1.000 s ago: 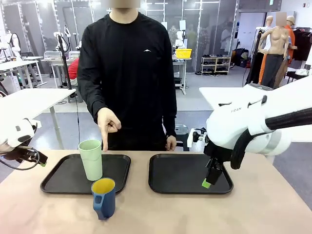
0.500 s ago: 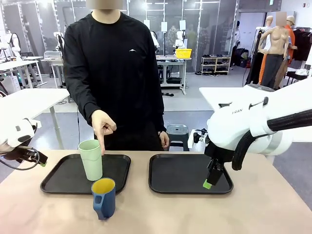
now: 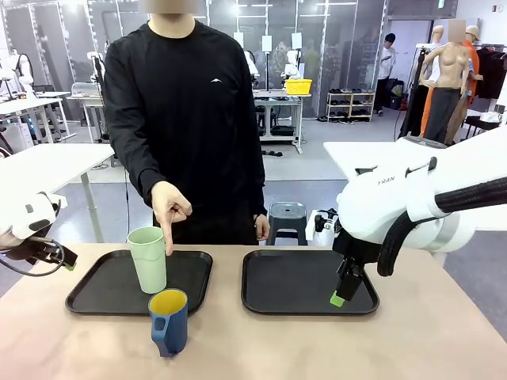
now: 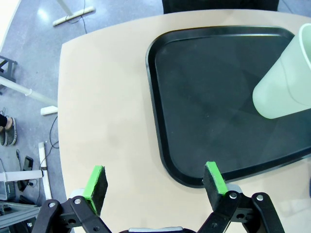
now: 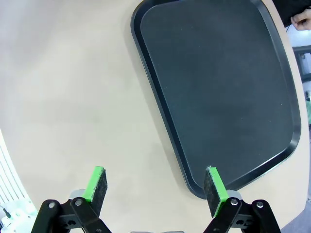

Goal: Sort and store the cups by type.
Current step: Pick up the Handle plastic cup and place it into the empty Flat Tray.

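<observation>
Plainly, both claws were found spread as wide as they go, with nothing held: the left gripper (image 4: 154, 177) was hung over the bare table (image 4: 107, 116) just beside the outer edge of the left tray (image 4: 204, 121), and the right gripper (image 5: 155, 177) was poised above the near rim of the right tray (image 5: 214, 92). The pale green tumbler (image 3: 147, 259) was seen upright on the left tray, towards its inner half, with the person's hand (image 3: 169, 210) pointing one finger down just beside its rim. The dark blue mug (image 3: 168, 322) was set on the table just in front of that tray, its handle turned towards the robot's side. The tumbler was judged light, stiff and smooth, and tall enough to be tipped easily, so it would best be taken around the wall at about mid-height, squarely and without a sideways push. The mug was judged heavier and squatter; a pinch across the body, clear of the handle, or over one wall of the rim was thought soundest
</observation>
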Robot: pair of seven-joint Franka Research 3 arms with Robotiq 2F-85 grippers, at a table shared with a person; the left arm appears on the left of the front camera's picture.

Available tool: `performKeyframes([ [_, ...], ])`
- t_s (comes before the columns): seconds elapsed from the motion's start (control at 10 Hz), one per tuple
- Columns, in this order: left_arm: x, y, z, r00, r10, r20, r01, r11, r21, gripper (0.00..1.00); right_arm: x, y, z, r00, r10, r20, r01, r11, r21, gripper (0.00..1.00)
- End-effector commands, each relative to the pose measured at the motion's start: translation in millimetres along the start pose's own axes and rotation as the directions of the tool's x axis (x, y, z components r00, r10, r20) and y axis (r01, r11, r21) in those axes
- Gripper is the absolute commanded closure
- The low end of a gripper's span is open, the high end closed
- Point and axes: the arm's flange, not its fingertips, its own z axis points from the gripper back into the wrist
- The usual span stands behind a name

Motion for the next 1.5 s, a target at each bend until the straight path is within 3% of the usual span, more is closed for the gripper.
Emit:
performKeyframes([
  [0.0, 0.1, 1.6, -0.2, 1.0, 0.003, 0.001, -0.003, 1.0, 0.001, 0.0, -0.4, 0.1, 0.7, 1.0, 0.0, -0.006, 0.0, 1.0, -0.005, 0.0],
  [0.4, 0.0, 0.0, 0.0, 1.0, 0.0, 0.0, 0.0, 1.0, 0.0, 0.0, -0.4, 0.1, 0.7, 1.0, 0.0, -0.006, 0.0, 1.0, -0.005, 0.0],
  [0.6, -5.8, 8.7, 4.2, 0.987, -0.16, -0.02, 0.159, 0.987, -0.036, 0.0, -0.4, 0.1, 0.7, 1.0, 0.0, -0.006, 0.0, 1.0, -0.005, 0.0],
  [0.7, -11.8, 13.7, 6.3, 0.955, -0.294, -0.028, 0.291, 0.953, -0.086, 0.0, -0.4, 0.1, 0.7, 1.0, 0.0, -0.006, 0.0, 1.0, -0.005, 0.0],
  [0.9, -27.1, 20.9, 10.8, 0.842, -0.537, -0.041, 0.522, 0.833, -0.185, 0.0, -0.4, 0.1, 0.7, 1.0, 0.0, -0.006, 0.0, 1.0, -0.005, 0.0],
  [1.1, -46.2, 21.7, 14.5, 0.674, -0.735, -0.074, 0.684, 0.658, -0.315, 0.0, -0.4, 0.1, 0.7, 1.0, 0.0, -0.006, 0.0, 1.0, -0.005, 0.0],
  [1.4, -60.9, 19.7, 16.3, 0.507, -0.86, -0.053, 0.77, 0.48, -0.421, 0.0, -0.4, 0.1, 0.7, 1.0, 0.0, -0.006, 0.0, 1.0, -0.005, 0.0],
])
